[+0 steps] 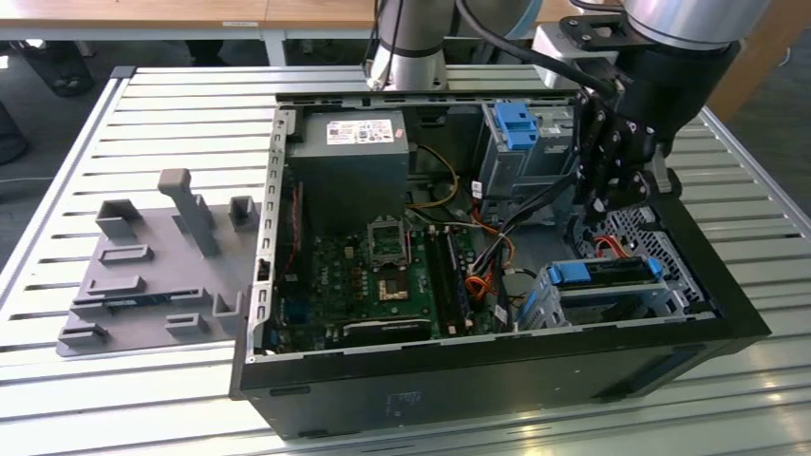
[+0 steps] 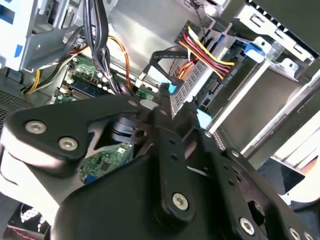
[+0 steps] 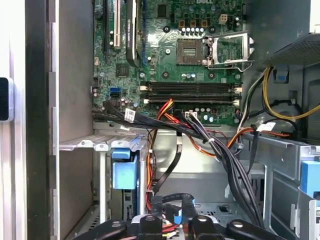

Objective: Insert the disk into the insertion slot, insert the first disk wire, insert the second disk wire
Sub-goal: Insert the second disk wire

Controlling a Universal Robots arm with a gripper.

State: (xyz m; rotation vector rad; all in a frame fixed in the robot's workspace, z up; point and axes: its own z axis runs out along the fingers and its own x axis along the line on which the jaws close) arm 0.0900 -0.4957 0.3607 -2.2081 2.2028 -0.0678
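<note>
The black multi-link gripper [image 1: 606, 204] is down inside the open black tower PC case [image 1: 507, 361], hanging just above and behind the low silvery perforated sheet-metal drive cage, i.e. the insertion slot [image 1: 595, 309]. The flat silver hard drive in its bright blue plastic caddy, the disk [image 1: 609, 271], is already seated in that cage. Only the blue caddy edge and dark rear face show.

In the second wrist view the fingertips [image 2: 165, 100] are slightly apart near a small black-and-blue wire plug [image 2: 167, 90], right at the connector end of the disk [image 2: 192, 92]. A red, yellow and black power lead [image 2: 210, 55] is already plugged in next to it. So, as a judgement, the disk is in, one wire is in, and the second is still to be gripped and seated.

To do it well:
- Keep the plug square to its socket.
- Push straight along the drive's long axis.
- Don't side-load against the neighbouring lead.
- Keep the black cable bundle [image 3: 220, 150] clear of the linkage.

The disk lies flat. Its long axis runs across the case, from the outer wall towards the green motherboard [image 1: 380, 275], with the connector end facing the gripper.
</note>
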